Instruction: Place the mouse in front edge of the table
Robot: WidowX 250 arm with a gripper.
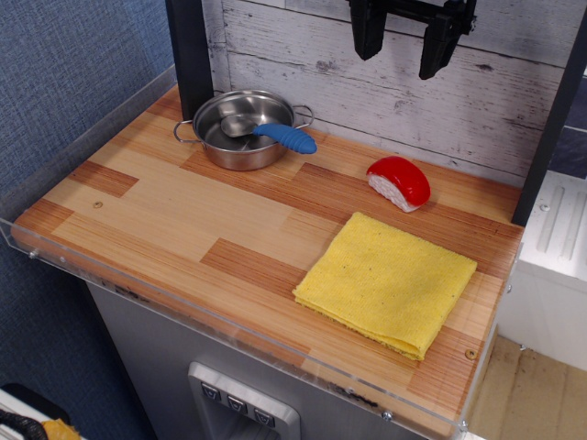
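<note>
From my feed the gripper (401,44) hangs up by the back wall, jaws spread wide, holding nothing. The mouse (400,182) sits on the table (165,220) just behind the yellow cloth (385,282), apart from it.

1. One fixed view looks down at the desk (183,238) from above its front right corner, facing the plank back wall (413,92).
2. It stands fairly near: the whole top fits, and the pincer (404,41) is cut off at the upper edge.
</note>
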